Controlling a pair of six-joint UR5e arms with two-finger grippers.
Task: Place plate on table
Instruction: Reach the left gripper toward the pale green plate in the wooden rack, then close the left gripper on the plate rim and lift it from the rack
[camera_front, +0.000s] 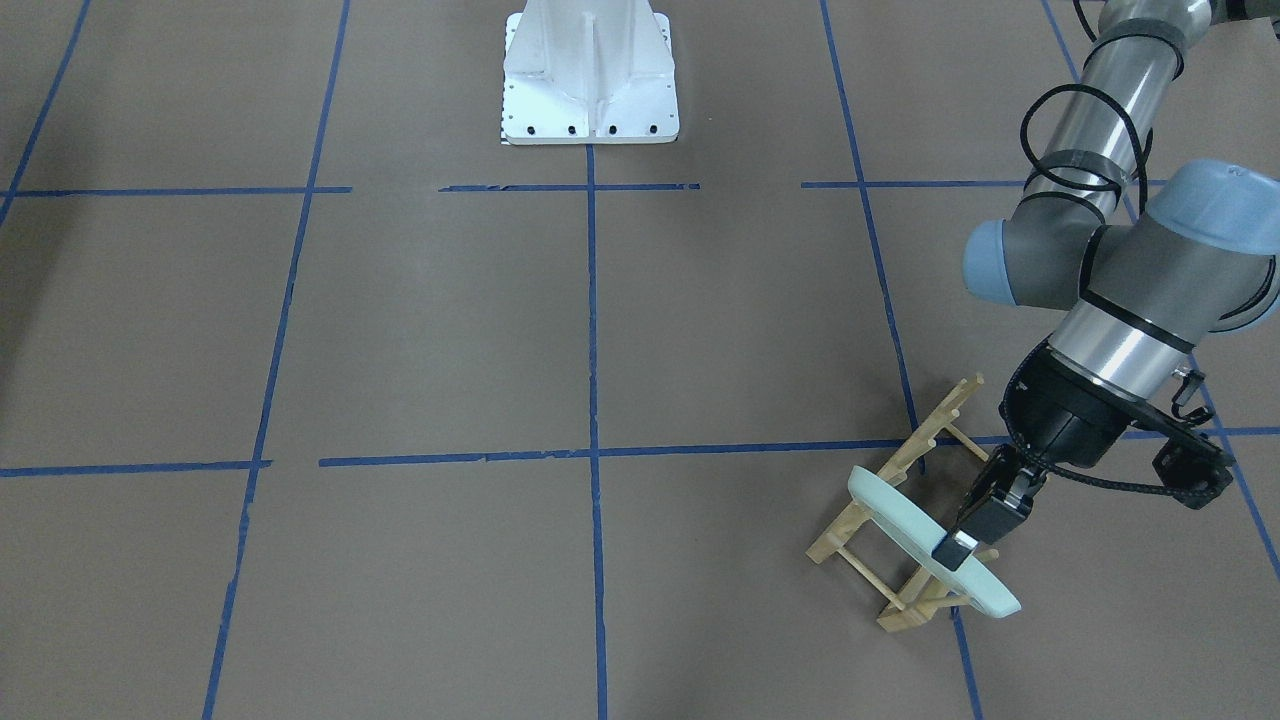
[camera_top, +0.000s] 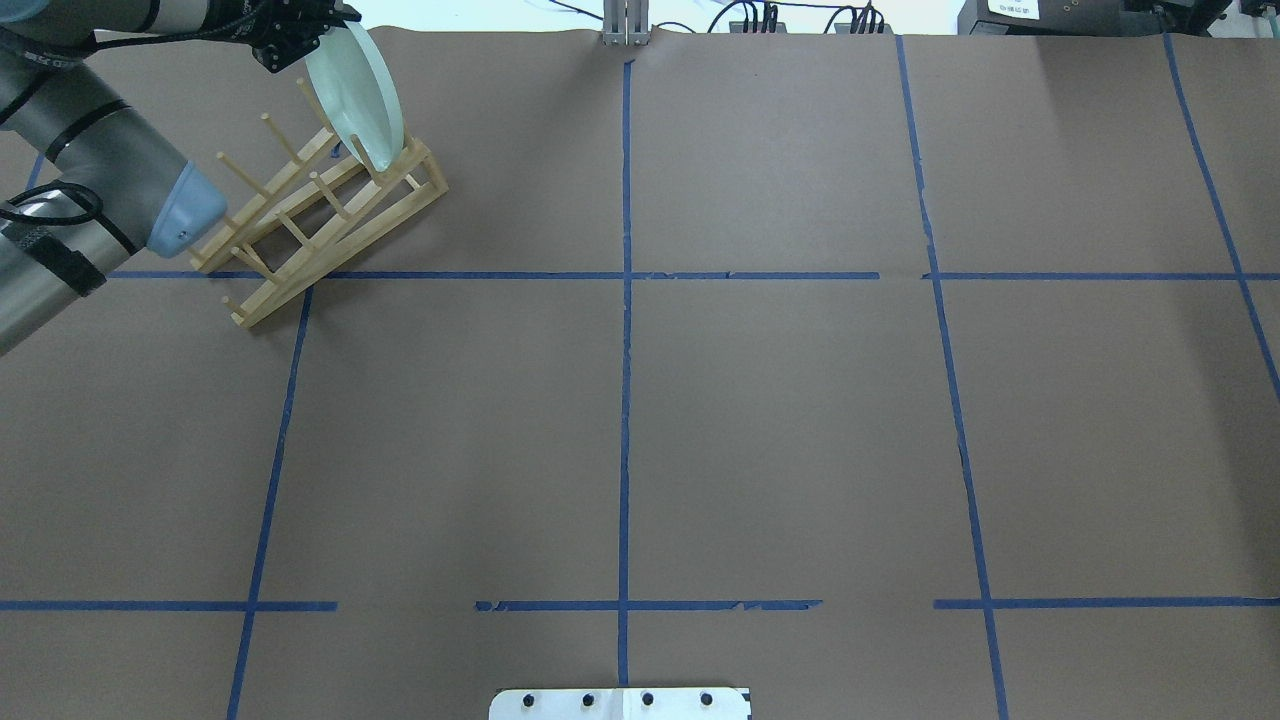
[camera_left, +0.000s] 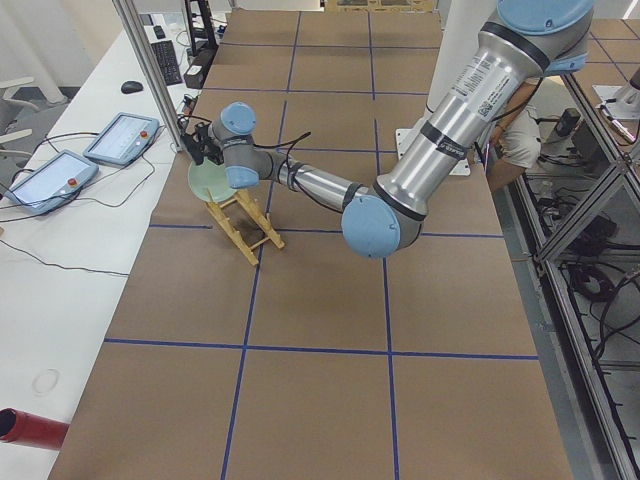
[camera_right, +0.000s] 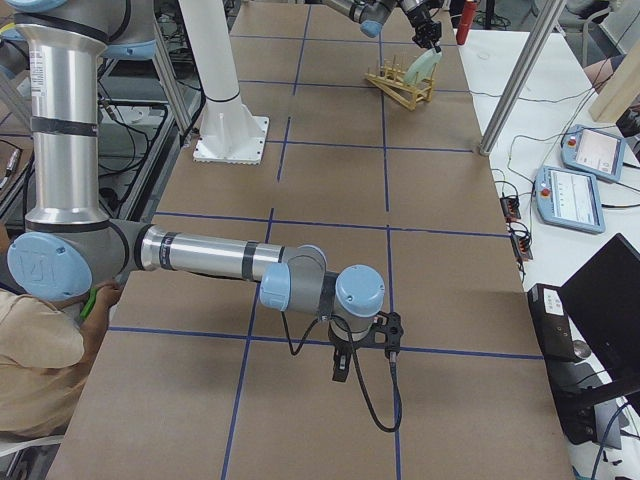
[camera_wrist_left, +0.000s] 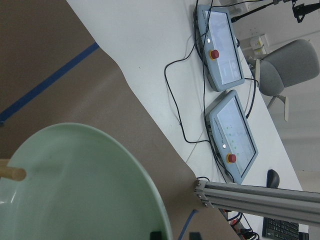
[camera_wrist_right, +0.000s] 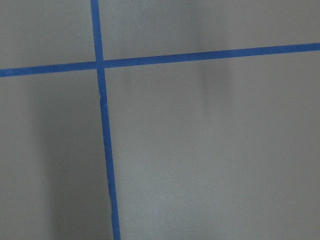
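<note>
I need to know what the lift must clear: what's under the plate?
The rack: the plate stands on edge between its pegs, with the left claw at its top rim. Under the rack is the table. The rails don't hide the plate's bottom edge.

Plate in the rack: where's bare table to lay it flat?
The table's middle squares are bare, either side of the centre tape line, between the white base and the rack. Crowded: the rack's corner, where the left pincer sits at the plate's rim.
</note>
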